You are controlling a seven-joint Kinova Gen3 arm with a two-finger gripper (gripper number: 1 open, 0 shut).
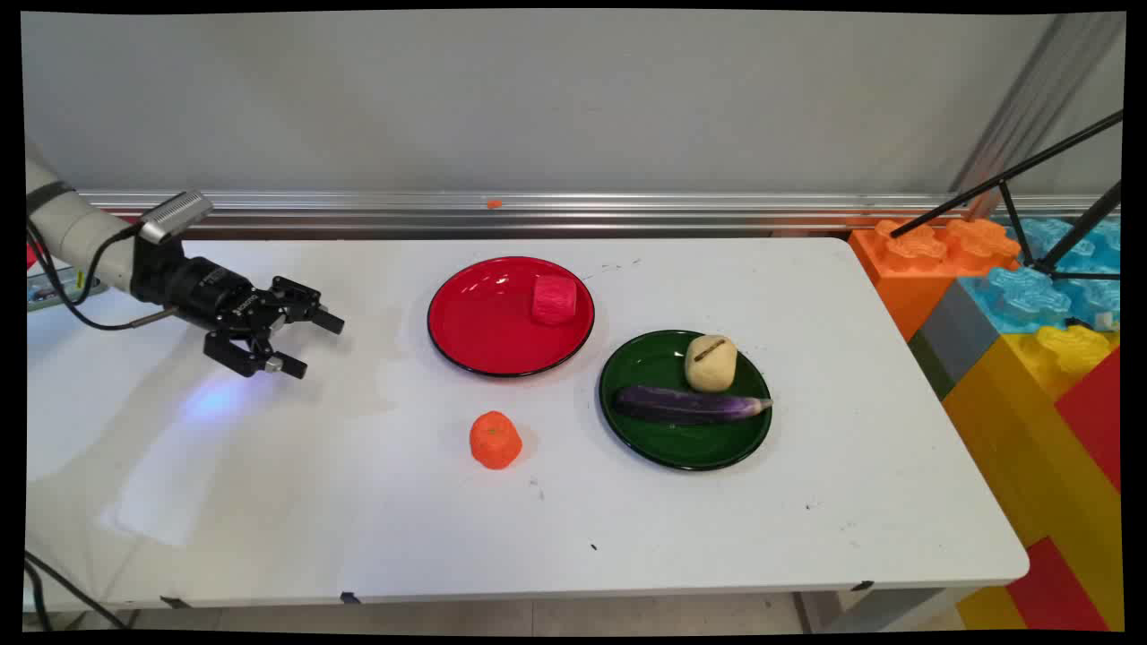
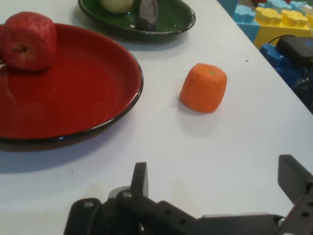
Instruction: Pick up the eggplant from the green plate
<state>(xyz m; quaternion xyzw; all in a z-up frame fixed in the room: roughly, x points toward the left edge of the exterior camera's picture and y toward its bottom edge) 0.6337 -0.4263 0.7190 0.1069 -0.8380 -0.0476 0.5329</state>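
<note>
My gripper (image 1: 314, 345) hovers low over the table's left side, open and empty, pointing right. Its black fingers (image 2: 140, 177) stand wide apart in the hand view. Nearest ahead is an orange toy fruit (image 1: 495, 440) (image 2: 203, 88), standing alone on the white table. A red plate (image 1: 484, 331) (image 2: 73, 93) holds a red toy fruit (image 1: 554, 298) (image 2: 27, 40) at its far right side. Further right, a green plate (image 1: 627, 408) (image 2: 171, 22) carries a purple eggplant (image 1: 690, 405) (image 2: 146, 14) and a pale potato (image 1: 711, 363) (image 2: 116, 4).
Large toy building blocks (image 1: 1030, 358) in orange, blue, yellow and red stand against the table's right end. Black tripod legs (image 1: 1013, 179) cross above them. A metal rail (image 1: 538, 210) runs along the table's back edge.
</note>
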